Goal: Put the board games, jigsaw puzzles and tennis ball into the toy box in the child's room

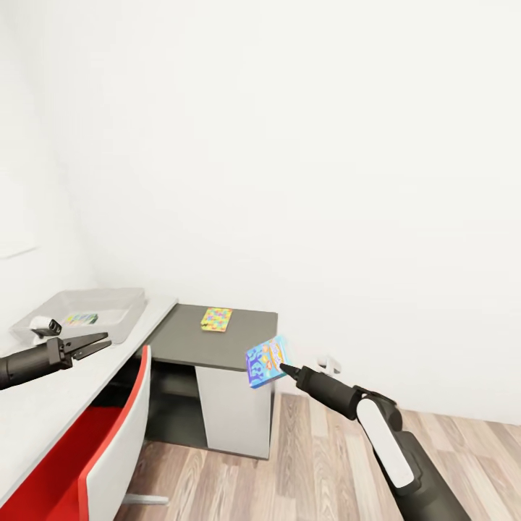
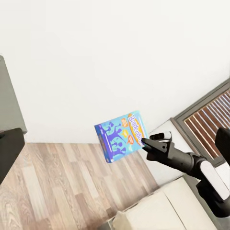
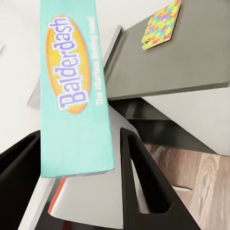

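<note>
Holding: right gripper (image 1: 284, 367) clamps blue board game (image 1: 266, 361), near cabinet (image 1: 217, 344).
Left gripper (image 1: 92, 344): jaws apart, nothing inside, over table (image 1: 43, 405).
Puzzle (image 1: 216, 319): on cabinet.

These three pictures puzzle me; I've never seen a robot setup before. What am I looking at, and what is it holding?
A simulated two-armed robot. One picture looks down from its head; the other two come from cameras near each wrist. Its right end effector is shut on a small blue "Balderdash" board game box. The left end effector hangs open over the pale grey desk top. On the desk stands a shallow grey-white plastic bin. A bright jigsaw-patterned square box lies on the dark grey cabinet.
</note>
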You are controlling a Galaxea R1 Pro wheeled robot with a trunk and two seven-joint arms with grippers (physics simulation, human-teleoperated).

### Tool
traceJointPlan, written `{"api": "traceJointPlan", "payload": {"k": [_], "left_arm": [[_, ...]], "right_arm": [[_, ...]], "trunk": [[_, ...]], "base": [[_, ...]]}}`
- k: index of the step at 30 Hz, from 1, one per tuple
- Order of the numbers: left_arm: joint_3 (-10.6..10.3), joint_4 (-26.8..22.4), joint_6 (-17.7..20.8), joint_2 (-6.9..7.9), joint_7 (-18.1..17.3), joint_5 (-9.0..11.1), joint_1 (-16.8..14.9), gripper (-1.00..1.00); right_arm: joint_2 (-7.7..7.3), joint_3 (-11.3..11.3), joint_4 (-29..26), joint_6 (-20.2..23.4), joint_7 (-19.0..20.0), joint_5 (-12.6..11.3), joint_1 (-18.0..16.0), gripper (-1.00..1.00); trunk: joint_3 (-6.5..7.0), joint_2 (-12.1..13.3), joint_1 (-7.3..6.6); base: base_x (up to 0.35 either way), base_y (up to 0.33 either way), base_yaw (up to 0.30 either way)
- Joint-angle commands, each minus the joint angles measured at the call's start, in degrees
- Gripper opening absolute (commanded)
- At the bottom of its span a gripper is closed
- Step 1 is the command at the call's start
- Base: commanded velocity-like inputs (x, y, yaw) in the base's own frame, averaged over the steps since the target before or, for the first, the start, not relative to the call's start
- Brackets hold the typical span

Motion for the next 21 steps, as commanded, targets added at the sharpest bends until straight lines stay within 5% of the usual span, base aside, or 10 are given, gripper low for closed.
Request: {"api": "traceJointPlan", "payload": {"k": [1,11,21], "left_arm": [[0.0,0.0,0.61,-0.01,-0.27,-0.09,-0.04,1.0],[-0.02,0.0,0.53,-0.07,-0.27,-0.09,-0.04,1.0],[-0.02,0.0,0.6,-0.03,-0.27,-0.01,-0.04,1.0]], "right_arm": [[0.0,0.02,-0.03,0.18,0.13,-0.15,-0.03,-1.0],[0.14,0.03,-0.03,0.18,0.13,-0.12,-0.05,-1.0],[0.14,0.08,-0.03,0.18,0.13,-0.12,-0.02,-1.0]], "trunk": [[-0.08,-0.09,0.06],[-0.08,-0.09,0.06],[-0.08,-0.09,0.06]], "base": [[0.318,-0.022,0.02],[0.307,-0.053,0.153],[0.045,-0.01,0.288]]}}
